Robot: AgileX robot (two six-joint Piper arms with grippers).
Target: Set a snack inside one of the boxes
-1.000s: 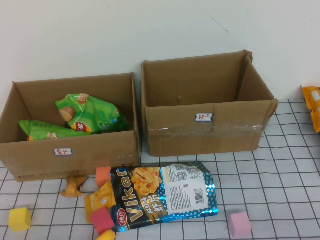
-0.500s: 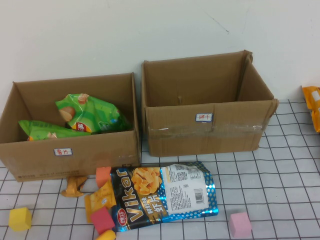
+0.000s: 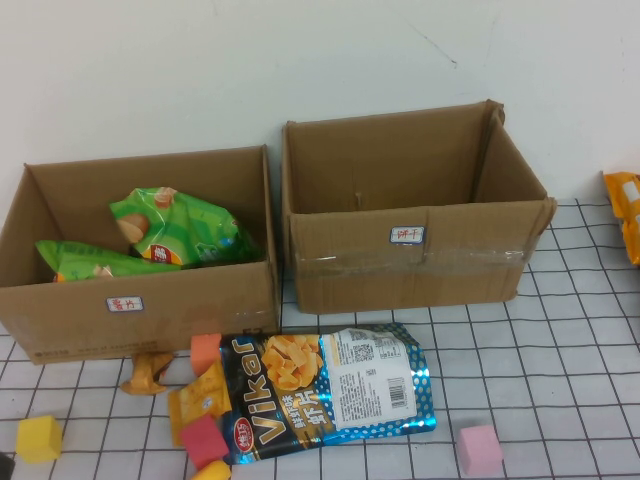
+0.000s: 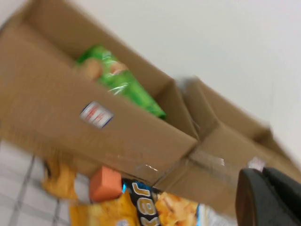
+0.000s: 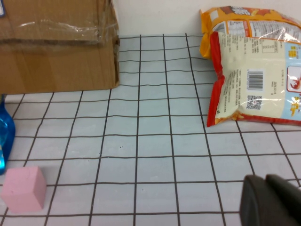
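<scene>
A blue Vikar snack bag (image 3: 325,390) lies flat on the grid mat in front of two open cardboard boxes. The left box (image 3: 200,310) holds green snack bags (image 3: 180,228). The right box (image 3: 350,250) looks empty. An orange-red snack bag (image 3: 625,210) lies at the far right and also shows in the right wrist view (image 5: 256,75). My left gripper (image 4: 263,176) is shut and empty, in front of the boxes, left of the Vikar bag (image 4: 155,207). My right gripper (image 5: 265,181) is shut and empty, over the mat near the orange-red bag.
A small orange snack pack (image 3: 200,395) and a crumpled wrapper (image 3: 148,372) lie left of the Vikar bag. Foam blocks sit around: yellow (image 3: 38,438), red (image 3: 205,440), orange (image 3: 206,350), pink (image 3: 479,449). A white wall stands behind the boxes.
A dark part has come into the bottom left corner of the high view. The bags, boxes and blocks have not moved.
</scene>
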